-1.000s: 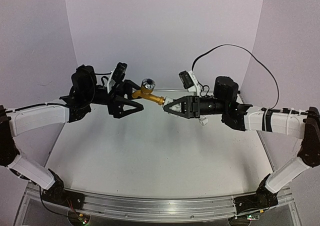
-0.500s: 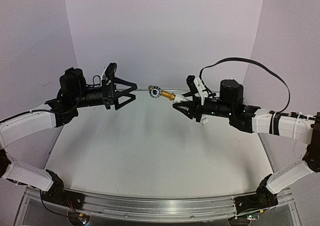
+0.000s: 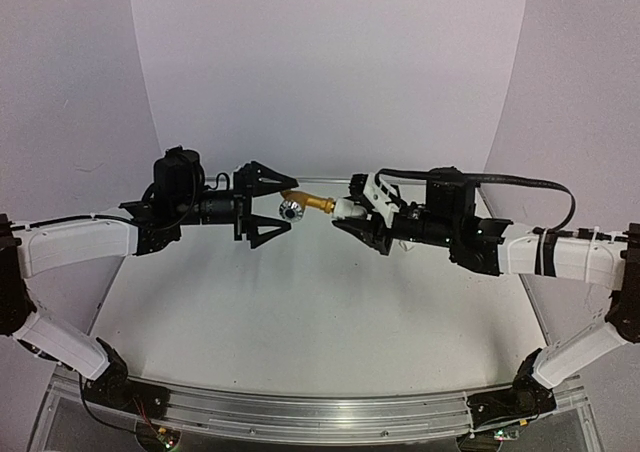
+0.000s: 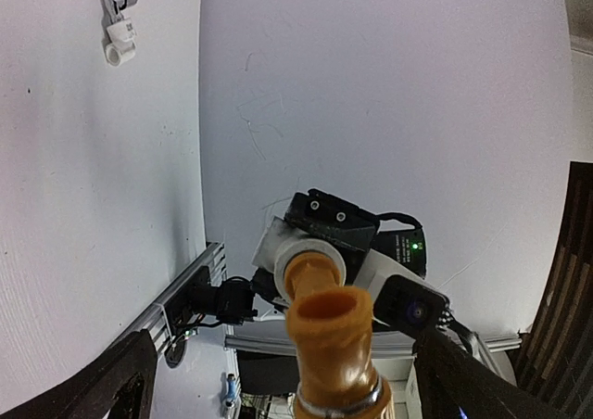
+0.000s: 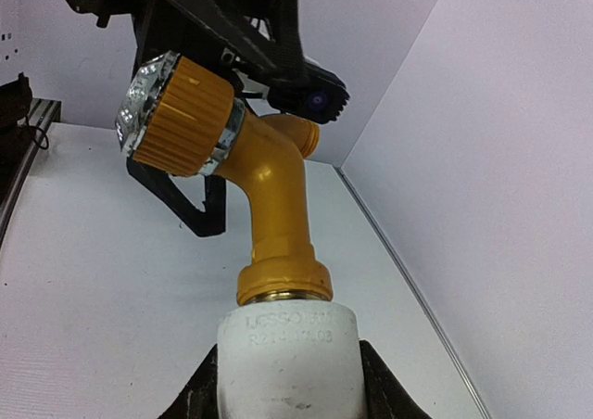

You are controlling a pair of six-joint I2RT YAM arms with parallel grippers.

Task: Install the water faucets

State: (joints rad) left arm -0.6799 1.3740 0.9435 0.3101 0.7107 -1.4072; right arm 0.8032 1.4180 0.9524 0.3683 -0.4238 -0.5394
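Two arms are held facing each other above the table [image 3: 300,312] in the top view. The brass-gold faucet [image 3: 312,203] is carried level between them, well clear of the surface, because its threaded end is seated in a white fitting [image 3: 354,209], and that fitting is pinched by the right gripper [image 3: 343,213]. The left gripper [image 3: 284,204] is spread wide about the faucet's head, with no contact to be made out. It is judged to be placed there so that the faucet can be turned while the fitting is braced against the twist. From the left wrist the spout is seen end-on and hollow. The left fingers [image 4: 102,396] are shown far out at both lower corners, with clear gaps to the brass. A spare fitting [image 4: 119,31], which cannot be made out from above, is seen on the pale surface at upper left. From the right wrist the joint itself is shown: the brass collar is set against the fitting's rim, the fitting is clamped between the right fingers, and the ribbed handle [image 5: 181,113] is seen just before the left gripper. A silver faucet is partly shown in the left wrist view.
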